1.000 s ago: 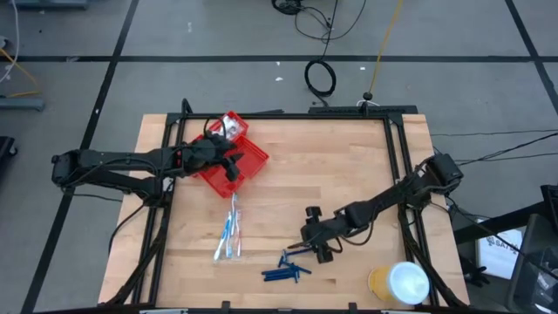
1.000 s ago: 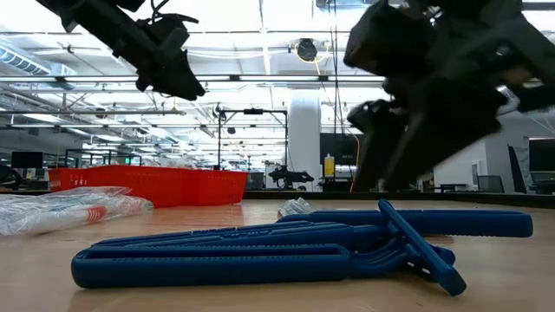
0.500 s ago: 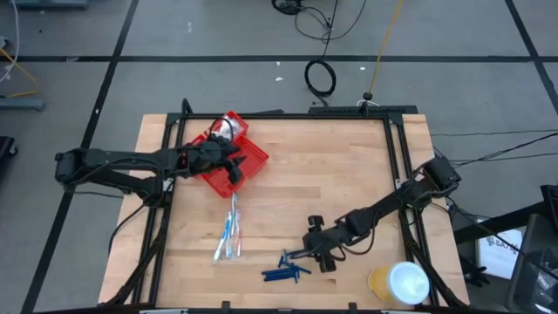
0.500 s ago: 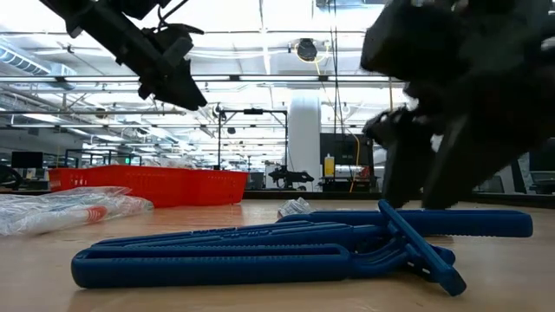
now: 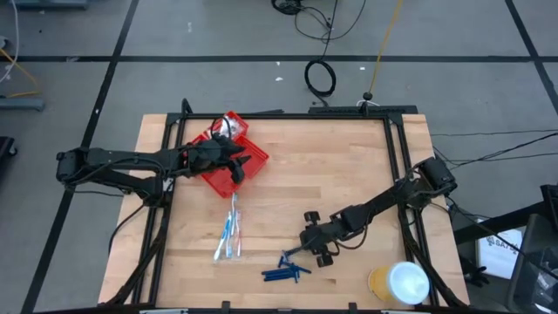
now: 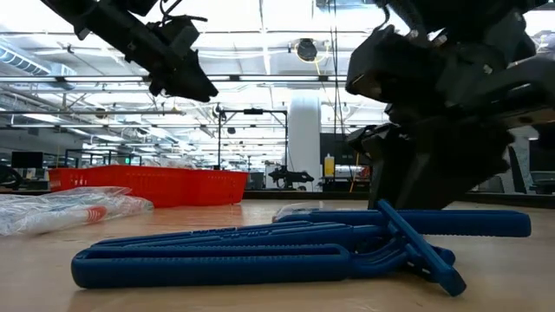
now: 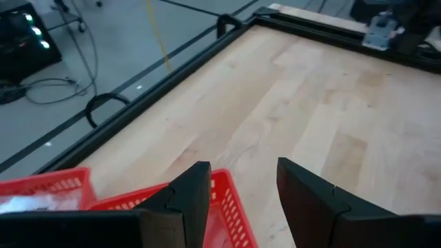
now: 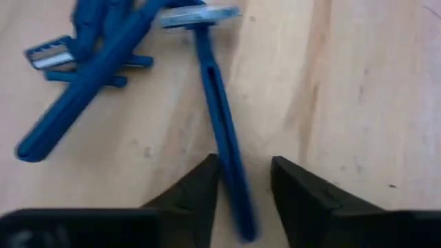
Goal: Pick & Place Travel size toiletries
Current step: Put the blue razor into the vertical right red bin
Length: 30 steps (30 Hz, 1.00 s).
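Right tool low over the table, fingers straddling one blue razor's handle, three more razors just ahead; left tool, fingers parted and empty, above one red tray

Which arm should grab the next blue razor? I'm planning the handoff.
Right. Its end effector straddles a blue razor on the table; the left end effector hangs over the red tray.
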Motion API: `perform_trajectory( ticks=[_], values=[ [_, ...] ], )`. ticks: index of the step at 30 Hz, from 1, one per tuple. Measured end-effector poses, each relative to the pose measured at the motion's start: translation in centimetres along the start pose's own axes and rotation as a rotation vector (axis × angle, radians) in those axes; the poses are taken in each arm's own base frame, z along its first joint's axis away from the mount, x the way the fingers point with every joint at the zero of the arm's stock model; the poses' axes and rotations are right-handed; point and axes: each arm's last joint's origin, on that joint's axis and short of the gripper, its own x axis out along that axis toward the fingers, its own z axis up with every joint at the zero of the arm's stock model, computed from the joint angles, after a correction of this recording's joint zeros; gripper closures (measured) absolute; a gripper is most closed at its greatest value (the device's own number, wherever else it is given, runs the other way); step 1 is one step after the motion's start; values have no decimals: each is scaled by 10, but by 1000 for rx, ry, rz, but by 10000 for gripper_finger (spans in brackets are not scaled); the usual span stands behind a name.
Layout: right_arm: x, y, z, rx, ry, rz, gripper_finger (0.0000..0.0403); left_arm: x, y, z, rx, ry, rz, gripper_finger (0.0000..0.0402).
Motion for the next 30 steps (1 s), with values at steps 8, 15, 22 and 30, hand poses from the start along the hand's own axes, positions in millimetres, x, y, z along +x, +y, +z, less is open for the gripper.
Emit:
perform_trajectory(
  ticks=[8,15,22,30],
  values=[
    [2,-27,-7,-47,35,-36,385,0,-3,1,-22,2,-84,240],
    [3,-54,0,-20,-31,-95,384,-2,-11,4,25,-25,-192,241],
    [-13,-89,14,-9,-172,-196,385,-9,-19,7,112,-74,-233,241],
    [-25,-145,18,76,-281,-315,385,-13,-21,7,141,-89,-216,241]
  ],
)
